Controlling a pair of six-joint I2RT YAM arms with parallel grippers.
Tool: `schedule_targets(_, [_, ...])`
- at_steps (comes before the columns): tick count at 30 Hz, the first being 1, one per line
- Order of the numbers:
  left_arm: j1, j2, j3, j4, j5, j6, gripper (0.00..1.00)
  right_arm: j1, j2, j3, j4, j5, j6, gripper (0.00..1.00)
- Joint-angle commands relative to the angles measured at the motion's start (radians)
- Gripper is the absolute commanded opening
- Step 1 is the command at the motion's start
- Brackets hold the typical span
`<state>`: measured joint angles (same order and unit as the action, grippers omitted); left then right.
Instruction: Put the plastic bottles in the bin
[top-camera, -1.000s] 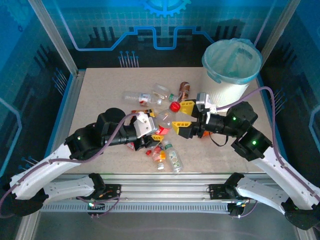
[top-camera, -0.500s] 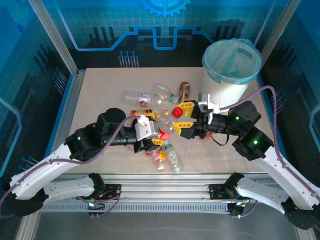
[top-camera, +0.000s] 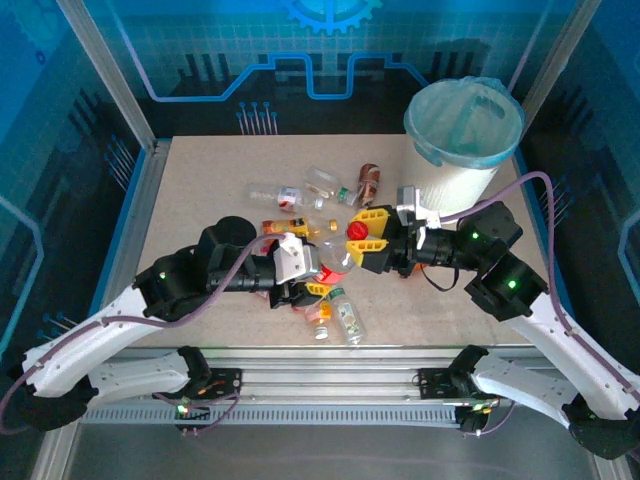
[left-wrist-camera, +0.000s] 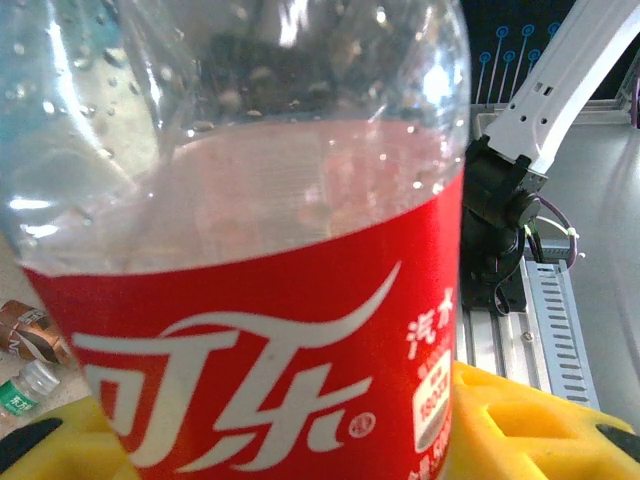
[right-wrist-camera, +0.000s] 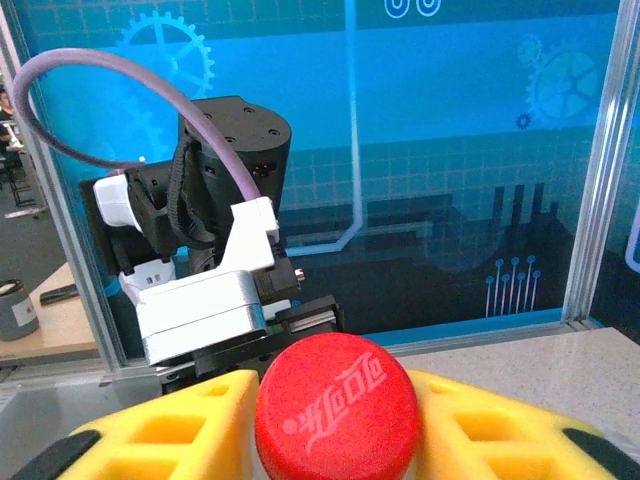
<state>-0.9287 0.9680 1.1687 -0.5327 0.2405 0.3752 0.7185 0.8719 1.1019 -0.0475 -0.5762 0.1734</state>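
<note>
A clear bottle with a red label (left-wrist-camera: 250, 340) and red cap (right-wrist-camera: 335, 405) hangs over the table between both arms. My left gripper (top-camera: 312, 278) (left-wrist-camera: 290, 440) is shut on its labelled body, which hides most of the yellow fingers (left-wrist-camera: 520, 420). My right gripper (top-camera: 362, 240) (right-wrist-camera: 335, 440) is shut at the cap end, with the cap (top-camera: 355, 230) wedged between its yellow fingers (right-wrist-camera: 170, 430). More plastic bottles lie loose in a heap below (top-camera: 338, 312) and behind (top-camera: 275, 192). The white bin (top-camera: 455, 182) with a blue liner stands at the far right.
A brown-labelled bottle (top-camera: 368, 180) and a clear one (top-camera: 322, 182) lie between the grippers and the bin. The beige table (top-camera: 190, 200) is bare on its left side. Blue panels and metal posts (top-camera: 105, 75) wall it in.
The held bottle and the left gripper have shifted slightly toward the near edge. The red cap has shifted a little and the right gripper has closed on it.
</note>
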Motion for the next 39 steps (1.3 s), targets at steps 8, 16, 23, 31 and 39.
schedule_targets(8, [-0.004,-0.002,-0.045,0.149,-0.139,0.014,0.71,-0.001,0.003,0.093,-0.148,0.060,-0.104,0.00])
schedule_targets(16, [-0.004,0.036,-0.068,0.459,-0.317,0.010,0.99,0.002,0.137,0.337,-0.293,0.489,-0.076,0.00])
schedule_targets(23, [0.010,0.191,0.064,0.606,-0.493,0.071,0.99,-0.013,0.431,0.723,-0.355,1.077,-0.243,0.00])
schedule_targets(31, [0.034,0.316,0.147,0.616,-0.488,-0.085,0.99,-0.170,0.909,1.413,-0.511,1.412,-0.402,0.00])
schedule_targets(39, [0.047,0.270,0.069,0.613,-0.502,-0.168,0.99,-0.263,1.282,1.806,-0.510,1.585,-0.592,0.00])
